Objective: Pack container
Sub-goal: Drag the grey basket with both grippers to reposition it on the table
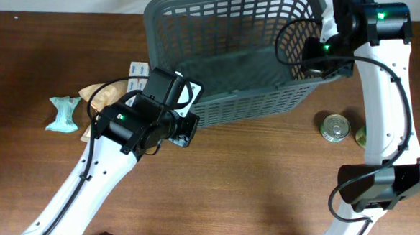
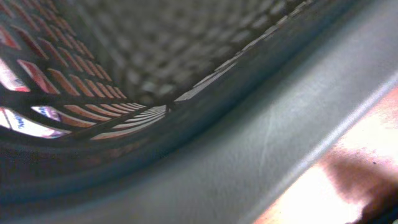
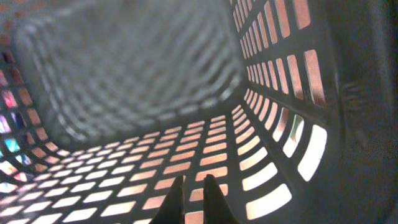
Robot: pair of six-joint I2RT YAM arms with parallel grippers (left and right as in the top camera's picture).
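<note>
The container [image 1: 232, 39], a large dark grey lattice basket, sits tilted at the back of the table. My left gripper [image 1: 190, 108] is at its near left corner. The left wrist view is filled by the basket's rim [image 2: 249, 155] and slotted wall, and the fingers are hidden. My right gripper [image 1: 320, 55] reaches over the basket's right rim. In the right wrist view its fingers [image 3: 191, 186] are almost together, empty, inside the basket just above the lattice wall [image 3: 186, 155].
A silver tin can [image 1: 335, 128] and a green-lidded jar [image 1: 361, 134] stand right of the basket by the right arm. A tan packet [image 1: 103, 94], a pale green wrapped item [image 1: 63, 115] and a blue-white box [image 1: 138, 72] lie left of the basket.
</note>
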